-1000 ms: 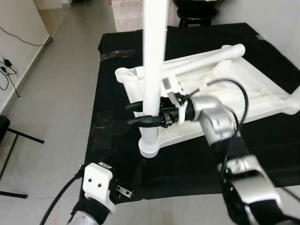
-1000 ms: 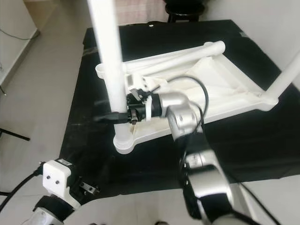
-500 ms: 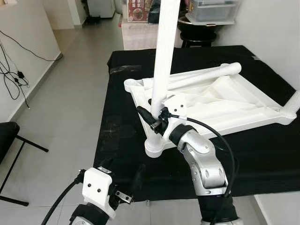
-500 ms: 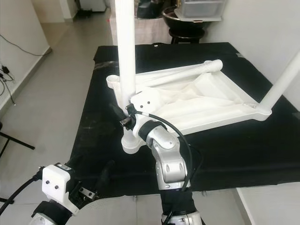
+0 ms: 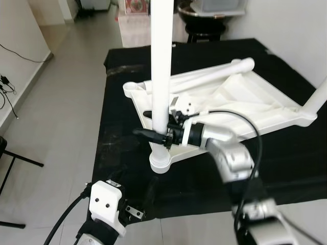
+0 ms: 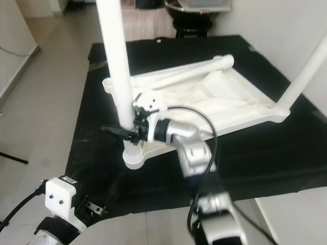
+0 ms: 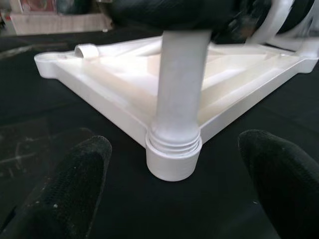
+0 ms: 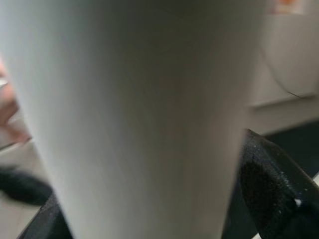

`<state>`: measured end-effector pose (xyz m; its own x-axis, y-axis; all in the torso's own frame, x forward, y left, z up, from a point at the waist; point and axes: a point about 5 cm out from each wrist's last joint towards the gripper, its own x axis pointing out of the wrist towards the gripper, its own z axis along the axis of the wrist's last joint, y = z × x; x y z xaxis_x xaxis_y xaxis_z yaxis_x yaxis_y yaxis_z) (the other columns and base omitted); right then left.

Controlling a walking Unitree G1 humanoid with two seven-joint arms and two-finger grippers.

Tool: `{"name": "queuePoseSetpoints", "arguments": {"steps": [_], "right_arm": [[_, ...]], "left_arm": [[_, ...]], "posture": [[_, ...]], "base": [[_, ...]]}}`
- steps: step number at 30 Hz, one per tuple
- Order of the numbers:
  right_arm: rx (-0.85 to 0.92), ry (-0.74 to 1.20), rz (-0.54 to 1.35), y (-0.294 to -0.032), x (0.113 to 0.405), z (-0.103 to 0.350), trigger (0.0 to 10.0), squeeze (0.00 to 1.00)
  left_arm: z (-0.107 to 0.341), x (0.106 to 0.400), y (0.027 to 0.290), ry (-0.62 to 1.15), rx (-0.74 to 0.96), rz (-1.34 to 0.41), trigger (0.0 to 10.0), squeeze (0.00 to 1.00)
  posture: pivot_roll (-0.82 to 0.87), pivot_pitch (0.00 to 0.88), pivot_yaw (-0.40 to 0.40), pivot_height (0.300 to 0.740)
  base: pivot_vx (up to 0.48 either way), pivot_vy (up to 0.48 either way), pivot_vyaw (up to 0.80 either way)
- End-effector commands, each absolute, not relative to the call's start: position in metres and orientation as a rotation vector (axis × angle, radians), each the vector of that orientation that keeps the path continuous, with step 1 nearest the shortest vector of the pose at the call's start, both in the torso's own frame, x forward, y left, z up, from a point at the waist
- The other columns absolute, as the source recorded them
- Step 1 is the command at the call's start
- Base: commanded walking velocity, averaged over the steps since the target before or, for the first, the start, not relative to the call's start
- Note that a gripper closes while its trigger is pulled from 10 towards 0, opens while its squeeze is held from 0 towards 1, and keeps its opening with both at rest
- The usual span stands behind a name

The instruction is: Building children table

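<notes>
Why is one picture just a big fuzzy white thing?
In the right wrist view the white table leg sits so close that it blurs; the right gripper clasps it. The left wrist view is sharp on the leg's base, but its own black fingers are soft.

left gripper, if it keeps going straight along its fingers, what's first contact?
Likely the upright white leg at its threaded base, centred between the open left gripper fingers. It stands in the corner socket of the upturned tabletop. Depth is uncertain.
</notes>
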<state>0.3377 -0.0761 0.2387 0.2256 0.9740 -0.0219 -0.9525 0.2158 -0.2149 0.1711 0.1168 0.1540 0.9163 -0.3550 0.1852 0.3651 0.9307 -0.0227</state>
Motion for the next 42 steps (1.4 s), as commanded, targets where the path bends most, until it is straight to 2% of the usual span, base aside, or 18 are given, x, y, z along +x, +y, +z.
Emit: {"name": "queuePoseSetpoints", "arguments": {"steps": [1,6,16,17,19,20,26,32,34,35,36,37,38,39,40,42], "right_arm": [[-0.249,-0.099,1.438,-0.081,0.338,0.235,10.0,0.00],[-0.250,-0.045,1.618,-0.084,0.341,0.241,10.0,0.00],[-0.169,-0.043,1.710,-0.083,0.350,0.251,10.0,0.00],[-0.172,-0.053,1.708,-0.083,0.352,0.252,3.5,0.00],[-0.172,-0.053,1.708,-0.083,0.352,0.252,3.5,0.00],[-0.170,-0.057,1.709,-0.081,0.352,0.251,0.0,0.00],[-0.153,-0.081,1.729,-0.081,0.352,0.250,0.0,0.00],[-0.141,-0.105,1.596,-0.085,0.352,0.239,0.0,0.00],[-0.112,-0.092,1.444,-0.083,0.351,0.226,0.0,0.00],[-0.073,-0.084,1.269,-0.075,0.347,0.212,0.0,0.00],[-0.072,-0.046,0.885,-0.074,0.345,0.195,0.0,0.00],[-0.072,-0.046,0.885,-0.074,0.345,0.195,0.0,0.00],[-0.079,-0.022,0.598,-0.081,0.341,0.185,0.0,0.00],[-0.075,-0.004,0.535,-0.075,0.327,0.177,0.0,0.00],[-0.075,-0.004,0.535,-0.075,0.327,0.177,0.0,0.00],[-0.074,-0.023,0.657,-0.054,0.313,0.177,0.0,0.00]], "left_arm": [[0.153,0.168,0.116,-0.167,-0.059,-0.373,10.0,0.00],[0.154,0.165,0.116,-0.162,-0.059,-0.371,10.0,0.00],[0.155,0.161,0.114,-0.153,-0.060,-0.377,10.0,0.00],[0.155,0.160,0.114,-0.152,-0.061,-0.377,10.0,0.00],[0.155,0.160,0.114,-0.152,-0.061,-0.377,10.0,0.00],[0.155,0.160,0.114,-0.151,-0.062,-0.376,10.0,0.00],[0.154,0.162,0.113,-0.149,-0.067,-0.375,10.0,0.00],[0.154,0.163,0.113,-0.152,-0.069,-0.371,10.0,0.00],[0.155,0.163,0.113,-0.153,-0.069,-0.370,10.0,0.00],[0.155,0.163,0.114,-0.154,-0.068,-0.369,10.0,0.00],[0.155,0.164,0.115,-0.154,-0.066,-0.368,10.0,0.00],[0.155,0.164,0.115,-0.154,-0.066,-0.368,10.0,0.00],[0.155,0.164,0.116,-0.154,-0.064,-0.368,10.0,0.00],[0.155,0.165,0.116,-0.154,-0.062,-0.370,10.0,0.00],[0.155,0.165,0.116,-0.154,-0.062,-0.370,10.0,0.00],[0.154,0.166,0.117,-0.153,-0.058,-0.373,10.0,0.00]], "posture": [[0.07,0.196,0.003,0.740],[0.09,0.212,0.006,0.740],[0.09,0.227,0.006,0.740],[0.08,0.231,0.002,0.740],[0.08,0.231,0.002,0.740],[0.07,0.231,0.000,0.740],[0.06,0.226,0.002,0.740],[0.05,0.225,-0.005,0.740],[0.04,0.225,-0.009,0.740],[0.04,0.223,-0.015,0.740],[0.04,0.221,-0.007,0.740],[0.04,0.221,-0.007,0.740],[0.04,0.223,-0.004,0.740],[0.04,0.215,0.000,0.740],[0.04,0.215,0.000,0.740],[0.04,0.210,0.001,0.740]], "base": [[0.000,0.000,0.00],[0.000,0.000,0.00],[0.000,0.000,0.00],[0.000,0.000,0.00],[0.000,0.000,0.00],[0.000,0.000,0.00],[0.000,0.000,0.00],[0.000,0.000,0.00],[0.000,0.000,0.00],[0.000,0.000,0.00],[0.000,0.000,0.00],[0.000,0.000,0.00],[0.000,0.000,0.00],[0.000,0.000,0.00],[0.000,0.000,0.00],[0.000,0.000,0.00]]}}
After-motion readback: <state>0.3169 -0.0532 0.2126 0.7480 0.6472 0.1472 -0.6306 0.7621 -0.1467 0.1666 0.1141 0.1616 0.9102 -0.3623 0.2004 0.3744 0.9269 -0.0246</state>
